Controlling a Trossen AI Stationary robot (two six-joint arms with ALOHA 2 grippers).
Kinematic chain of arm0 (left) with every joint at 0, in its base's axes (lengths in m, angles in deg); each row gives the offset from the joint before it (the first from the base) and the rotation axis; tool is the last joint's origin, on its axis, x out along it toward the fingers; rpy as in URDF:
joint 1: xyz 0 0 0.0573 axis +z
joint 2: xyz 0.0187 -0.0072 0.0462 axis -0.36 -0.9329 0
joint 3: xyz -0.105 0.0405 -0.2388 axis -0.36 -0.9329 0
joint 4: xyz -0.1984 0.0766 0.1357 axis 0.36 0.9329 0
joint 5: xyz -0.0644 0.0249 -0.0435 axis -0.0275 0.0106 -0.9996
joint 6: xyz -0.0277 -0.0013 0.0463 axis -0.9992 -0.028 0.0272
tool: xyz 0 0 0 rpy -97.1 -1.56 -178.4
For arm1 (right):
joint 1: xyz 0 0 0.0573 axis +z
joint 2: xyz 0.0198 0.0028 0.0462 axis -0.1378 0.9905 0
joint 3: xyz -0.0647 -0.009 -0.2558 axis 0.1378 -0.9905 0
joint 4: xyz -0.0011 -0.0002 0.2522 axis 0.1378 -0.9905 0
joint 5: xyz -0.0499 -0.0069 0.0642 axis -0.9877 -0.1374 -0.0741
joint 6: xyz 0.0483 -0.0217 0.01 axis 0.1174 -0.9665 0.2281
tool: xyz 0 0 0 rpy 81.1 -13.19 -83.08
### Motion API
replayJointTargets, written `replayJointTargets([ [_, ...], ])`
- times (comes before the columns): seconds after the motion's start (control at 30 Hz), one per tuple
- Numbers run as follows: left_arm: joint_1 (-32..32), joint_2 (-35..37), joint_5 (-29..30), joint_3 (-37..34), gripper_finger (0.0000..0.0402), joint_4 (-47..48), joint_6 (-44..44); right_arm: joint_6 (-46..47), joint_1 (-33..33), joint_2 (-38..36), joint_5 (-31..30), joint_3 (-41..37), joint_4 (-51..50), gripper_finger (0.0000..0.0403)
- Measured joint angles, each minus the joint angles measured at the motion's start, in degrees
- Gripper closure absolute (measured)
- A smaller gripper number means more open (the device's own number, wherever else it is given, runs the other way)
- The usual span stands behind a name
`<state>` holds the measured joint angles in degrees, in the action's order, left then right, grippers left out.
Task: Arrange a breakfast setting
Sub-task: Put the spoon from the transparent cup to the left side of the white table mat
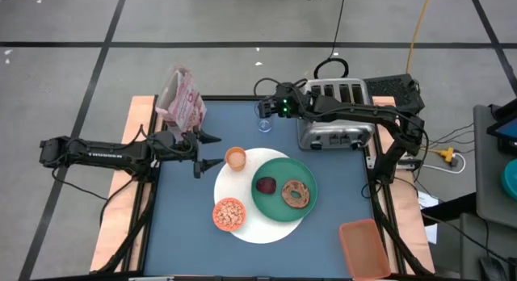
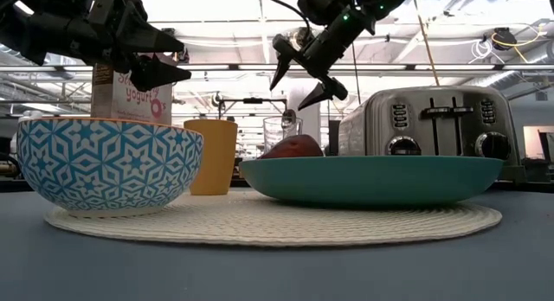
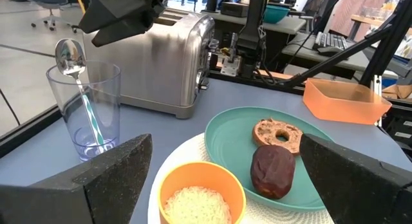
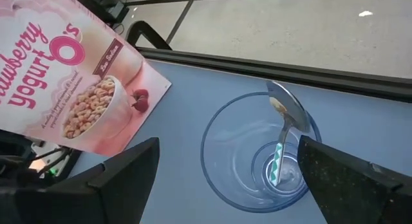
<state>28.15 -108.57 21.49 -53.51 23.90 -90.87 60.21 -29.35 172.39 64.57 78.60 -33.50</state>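
The right gripper (image 1: 266, 106) hung directly above the clear glass (image 1: 264, 124) at the rear of the table, jaws spread wide and holding nothing; this station suited a descent onto the metal spoon (image 4: 284, 130), which stood upright inside the glass with its bowl above the rim. The left gripper (image 1: 212, 149) waited raised beside the orange cup (image 1: 235, 158), fingers equally wide and empty, clear of the right arm's path. The white placemat (image 1: 260, 231) served as the base of the setting: the green plate (image 1: 273, 207) lay on its right portion, carrying the dark red fruit (image 1: 266, 185) and the bagel (image 1: 296, 194) side by side, while the patterned bowl (image 1: 229, 214) sat at its front left edge. The cereal box (image 1: 181, 98) stood at the rear left and the toaster (image 1: 338, 113) at the rear right, both off the placemat. Judged from this layout, the spoon and glass remained to be brought into the setting.
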Motion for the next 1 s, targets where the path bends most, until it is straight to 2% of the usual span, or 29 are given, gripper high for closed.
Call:
replayJointTargets([
  [0.47,0.0,0.0,0.0,0.0,0.0004,0.0,0.0,-5.0,-2.7,0.0,-0.2,0.0,-3.6,0.0046],
  [1.0,0.0,0.0,0.0,0.0,0.0004,0.0,0.0,-10.6,-3.4,2.2,-2.9,0.0,-1.3,0.0046],
])
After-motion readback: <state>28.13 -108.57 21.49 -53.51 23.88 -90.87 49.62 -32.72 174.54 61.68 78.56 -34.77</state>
